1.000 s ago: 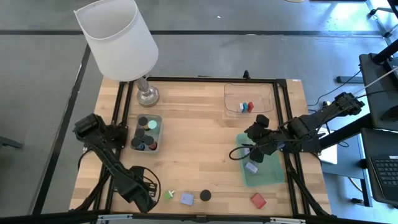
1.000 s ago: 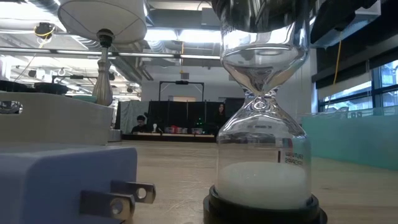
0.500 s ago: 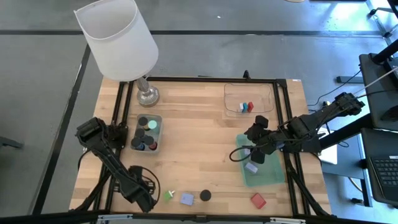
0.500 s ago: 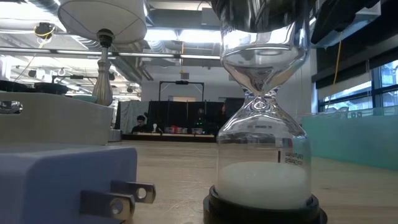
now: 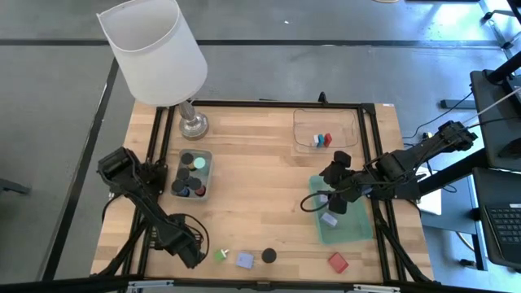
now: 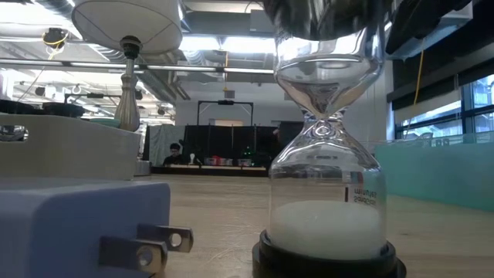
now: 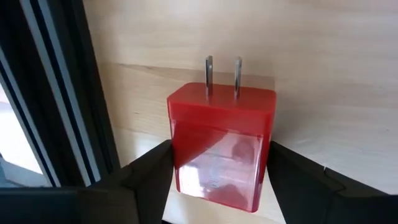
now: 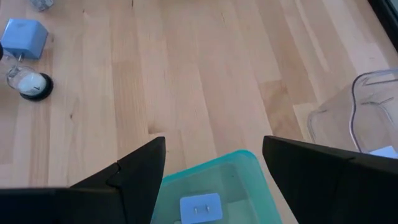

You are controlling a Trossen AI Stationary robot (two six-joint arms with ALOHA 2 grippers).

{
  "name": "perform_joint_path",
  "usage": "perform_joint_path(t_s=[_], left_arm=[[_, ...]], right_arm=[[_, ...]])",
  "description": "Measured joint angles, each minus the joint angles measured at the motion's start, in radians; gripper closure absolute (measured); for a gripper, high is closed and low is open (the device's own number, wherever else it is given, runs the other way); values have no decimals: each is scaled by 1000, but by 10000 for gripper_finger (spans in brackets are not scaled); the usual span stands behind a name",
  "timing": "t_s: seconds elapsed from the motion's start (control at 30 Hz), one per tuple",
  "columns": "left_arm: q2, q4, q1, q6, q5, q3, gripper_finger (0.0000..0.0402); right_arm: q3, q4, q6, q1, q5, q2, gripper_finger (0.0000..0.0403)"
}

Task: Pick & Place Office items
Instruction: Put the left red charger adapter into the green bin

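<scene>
Wooden surface [image 5: 260,187], left corner opposite lamp [image 5: 155,49]: left gripper [image 7: 219,153], jaws pinching red plug block [image 7: 221,124], grasp apparently made, lift and carry to a tray likely next; right gripper [image 8: 213,142], jaws spread and empty, waits over teal tray [image 8: 252,163] at right edge.

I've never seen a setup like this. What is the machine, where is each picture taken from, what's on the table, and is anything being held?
Two dark robot arms work at a wooden table. One picture looks straight down. One sits at table height, right behind a lilac-blue plug block and an hourglass. The other two cameras ride on the arms' wrists. On the table stand a lamp, a grey tray of black caps, a clear tray and a teal tray, with loose pieces such as a green bit. The left tool grips a red plug block beside the table's frame. The right tool hangs open and empty over the teal tray.
</scene>
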Motion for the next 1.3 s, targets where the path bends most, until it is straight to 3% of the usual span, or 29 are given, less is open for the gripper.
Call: perform_joint_path(t_s=[0.17,0.27,0.33,0.47,0.57,0.63,0.77,0.93,1.13,1.3], left_arm=[[-71,-17,21,25,-129,-3,191],[-139,-9,20,30,-283,1,193],[-184,-4,31,72,-433,17,193],[-294,-4,59,190,-842,53,192],[-380,48,91,350,-1103,57,191],[-431,96,125,478,-1193,58,191],[-491,215,219,721,-1235,58,191],[-503,480,362,1069,-1335,58,190],[-503,926,509,1484,-1158,58,190],[-503,1171,550,1673,-979,59,190]], right_arm=[[0,1,-69,0,0,0,131],[0,8,-96,0,7,0,131],[0,22,-99,-3,19,0,131],[0,99,-149,-23,47,0,131],[0,220,-310,-50,56,0,131],[0,327,-458,-72,56,0,131],[0,541,-694,-131,56,19,131],[0,854,-727,-213,52,72,131],[0,1115,-718,-259,-134,126,131],[0,1169,-650,-259,-157,135,122]])
